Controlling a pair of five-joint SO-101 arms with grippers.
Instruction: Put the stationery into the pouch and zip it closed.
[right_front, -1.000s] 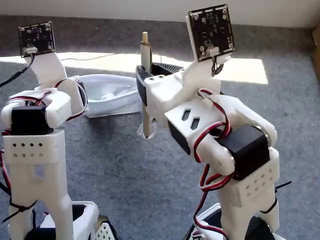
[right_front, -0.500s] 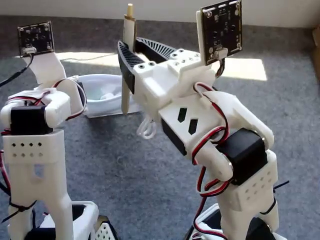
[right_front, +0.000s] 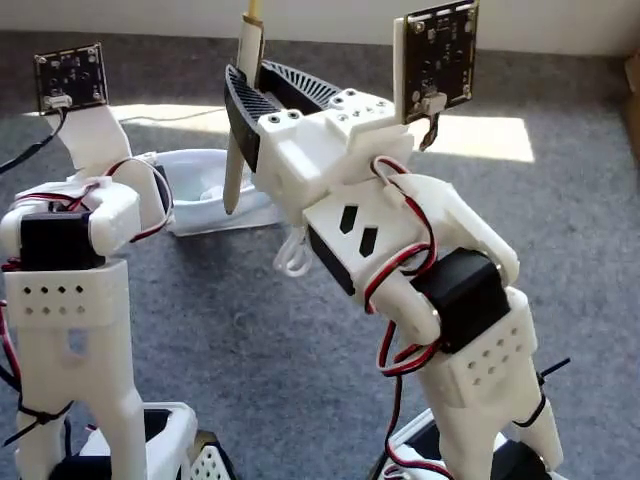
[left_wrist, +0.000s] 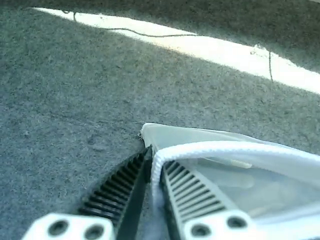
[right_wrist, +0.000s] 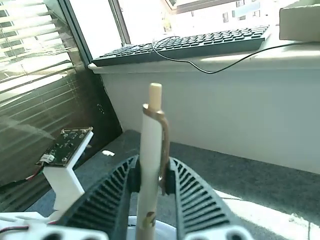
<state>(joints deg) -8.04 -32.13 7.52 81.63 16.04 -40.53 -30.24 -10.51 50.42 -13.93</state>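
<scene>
Beige pen (right_wrist: 152, 125) is risking a miss: if lowered off-line, its tip could be snagging the pouch (right_front: 215, 190) rim or sliding in the grip. The right pincer (right_wrist: 151, 172) is clamping the pen upright, raised near the pouch lying on the surface (right_front: 240, 340). The left pincer (left_wrist: 152, 161) is pinching the pouch's corded edge.

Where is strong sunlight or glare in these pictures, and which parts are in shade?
High view: a sunlit band crosses the carpet behind the pouch; the near carpet is shaded. Left wrist view: a similar bright strip lies far off, the pouch edge in the left gripper is shaded. Right wrist view: the window glares white behind the pen.
</scene>
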